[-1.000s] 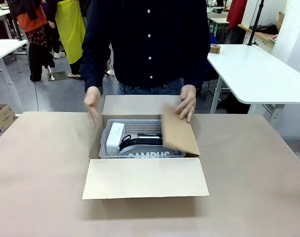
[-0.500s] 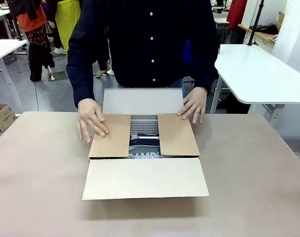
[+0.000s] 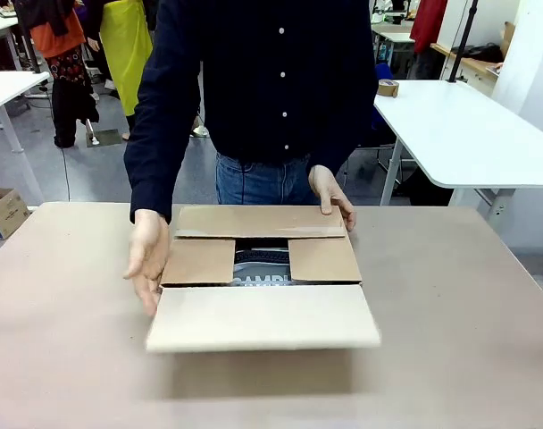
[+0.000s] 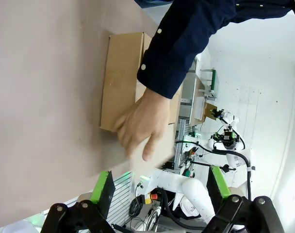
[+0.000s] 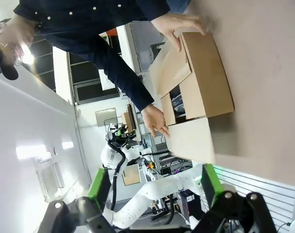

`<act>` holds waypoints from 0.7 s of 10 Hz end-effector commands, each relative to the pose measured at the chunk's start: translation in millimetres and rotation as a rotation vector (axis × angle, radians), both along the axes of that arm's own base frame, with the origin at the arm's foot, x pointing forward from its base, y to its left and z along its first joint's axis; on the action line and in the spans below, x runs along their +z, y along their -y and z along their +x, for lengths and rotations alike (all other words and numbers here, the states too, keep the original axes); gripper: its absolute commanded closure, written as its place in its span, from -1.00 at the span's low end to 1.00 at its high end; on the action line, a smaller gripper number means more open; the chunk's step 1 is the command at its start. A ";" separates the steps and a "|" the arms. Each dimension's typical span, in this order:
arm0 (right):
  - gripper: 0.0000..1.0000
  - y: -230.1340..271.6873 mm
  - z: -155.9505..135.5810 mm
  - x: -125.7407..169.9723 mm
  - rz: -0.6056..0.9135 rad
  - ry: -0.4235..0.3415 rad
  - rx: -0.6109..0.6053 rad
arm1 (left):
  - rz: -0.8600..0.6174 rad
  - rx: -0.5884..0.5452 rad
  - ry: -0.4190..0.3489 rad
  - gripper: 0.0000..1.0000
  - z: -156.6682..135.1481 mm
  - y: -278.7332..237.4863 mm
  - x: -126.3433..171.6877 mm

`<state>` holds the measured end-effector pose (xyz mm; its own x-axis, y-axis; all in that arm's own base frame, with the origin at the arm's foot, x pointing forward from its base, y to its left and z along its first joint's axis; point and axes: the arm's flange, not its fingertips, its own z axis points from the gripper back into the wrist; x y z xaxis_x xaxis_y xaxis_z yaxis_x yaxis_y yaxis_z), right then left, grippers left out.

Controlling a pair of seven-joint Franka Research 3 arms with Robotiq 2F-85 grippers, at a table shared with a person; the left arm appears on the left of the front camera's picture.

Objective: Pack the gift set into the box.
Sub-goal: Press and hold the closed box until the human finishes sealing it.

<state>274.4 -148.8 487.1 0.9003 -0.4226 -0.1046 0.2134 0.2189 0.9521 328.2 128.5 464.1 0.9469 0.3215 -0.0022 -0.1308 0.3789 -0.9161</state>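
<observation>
The box [image 3: 263, 317] is sitting at the middle of the tabletop [image 3: 66, 304]. The gift set [image 3: 261, 266] is lying inside it, showing through the narrow gap between the flaps as a dark curve, a bit of grey basket and a strip of white lettering. The two side flaps are lying flat at 9 and 3 o'clock. The far flap at 12 o'clock is resting folded down over their far ends, and the near flap at 6 o'clock is sticking out toward the robot, blurred and roughly level. A person standing at 12 o'clock is leaning over the box: one hand [image 3: 149, 259] is held against its 9 o'clock side by the near flap's corner, and the other hand [image 3: 332, 192] is resting on the far flap's 1 o'clock corner. The left end effector [image 4: 159, 184] is facing the box with its green-padded fingers spread wide, gripping nothing; the right end effector [image 5: 155, 186] is likewise standing open and empty, well apart from the box
</observation>
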 end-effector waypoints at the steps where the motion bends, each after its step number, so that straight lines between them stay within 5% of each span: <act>1: -1.00 -0.2 2.4 0.4 0.010 0.036 0.001 | 0.003 -0.010 0.000 -1.00 -4.0 -0.7 -0.3; 7: -1.00 -0.2 2.4 0.4 0.010 0.036 0.001 | 0.003 -0.010 0.000 -1.00 -4.0 -0.7 -0.3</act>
